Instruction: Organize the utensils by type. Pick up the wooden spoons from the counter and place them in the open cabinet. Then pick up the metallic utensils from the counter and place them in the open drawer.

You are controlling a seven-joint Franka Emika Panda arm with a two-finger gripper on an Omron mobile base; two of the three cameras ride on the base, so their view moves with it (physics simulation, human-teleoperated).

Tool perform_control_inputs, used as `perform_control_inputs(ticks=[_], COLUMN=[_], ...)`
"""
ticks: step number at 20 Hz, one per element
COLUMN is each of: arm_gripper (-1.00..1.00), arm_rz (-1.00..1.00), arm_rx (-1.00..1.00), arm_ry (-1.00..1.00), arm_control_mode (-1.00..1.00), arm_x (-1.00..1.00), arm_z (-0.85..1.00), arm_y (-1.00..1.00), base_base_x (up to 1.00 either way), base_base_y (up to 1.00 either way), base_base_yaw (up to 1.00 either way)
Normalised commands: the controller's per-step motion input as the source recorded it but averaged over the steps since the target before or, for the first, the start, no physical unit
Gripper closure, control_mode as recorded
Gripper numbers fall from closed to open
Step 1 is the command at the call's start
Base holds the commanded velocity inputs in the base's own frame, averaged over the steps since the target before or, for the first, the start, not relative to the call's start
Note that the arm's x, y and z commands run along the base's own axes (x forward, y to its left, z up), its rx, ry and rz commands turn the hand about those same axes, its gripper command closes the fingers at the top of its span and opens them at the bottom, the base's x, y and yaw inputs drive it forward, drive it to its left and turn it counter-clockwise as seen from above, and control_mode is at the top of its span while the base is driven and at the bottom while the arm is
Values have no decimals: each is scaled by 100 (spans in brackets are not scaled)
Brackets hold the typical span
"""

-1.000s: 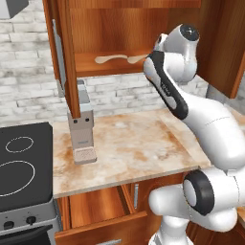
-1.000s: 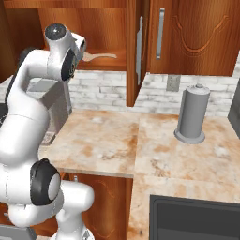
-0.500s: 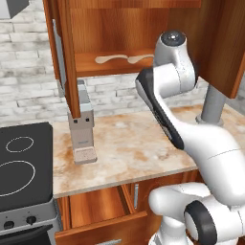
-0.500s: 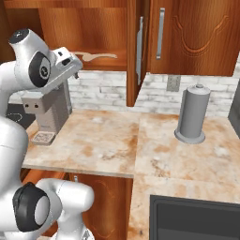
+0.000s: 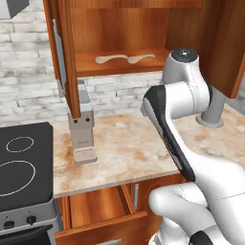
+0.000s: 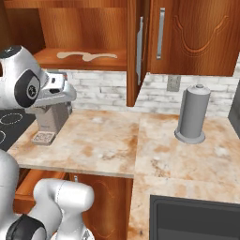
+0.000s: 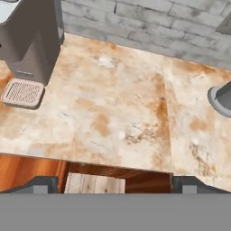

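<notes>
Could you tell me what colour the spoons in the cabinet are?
Pale wooden beige spoons, clearest in the left base view.

Arm folded, elbow high; gripper [image 7: 115, 184] wide open, empty, pointing steeply down.

I count two wooden spoons [image 5: 125, 59] on the cabinet shelf [image 5: 86, 67], lying end to end. One coffee machine [image 5: 82, 125] on the counter [image 5: 129, 148]. One grey paper towel holder [image 6: 192, 114]. One open drawer [image 5: 95, 215] below. One stove [image 5: 21, 165].
</notes>
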Motion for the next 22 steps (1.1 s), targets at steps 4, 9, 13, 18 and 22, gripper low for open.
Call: perform_control_inputs(ticks=[4,9,13,18,22], arm_gripper=[-100,-100,-100,-100,-100], arm_rz=[-17,-21,-18,-4,0], arm_rx=[20,15,13,7,0], arm_ry=[-13,0,0,0,0], arm_control_mode=[-100,-100,-100,-100,100], arm_x=[-61,-39,-32,-6,0], arm_z=[-79,-51,-47,-8,0], arm_y=[3,4,0,0,0], base_base_x=[0,0,0,0,-2], base_base_y=[0,0,0,0,0], base_base_yaw=[0,0,0,0,0])
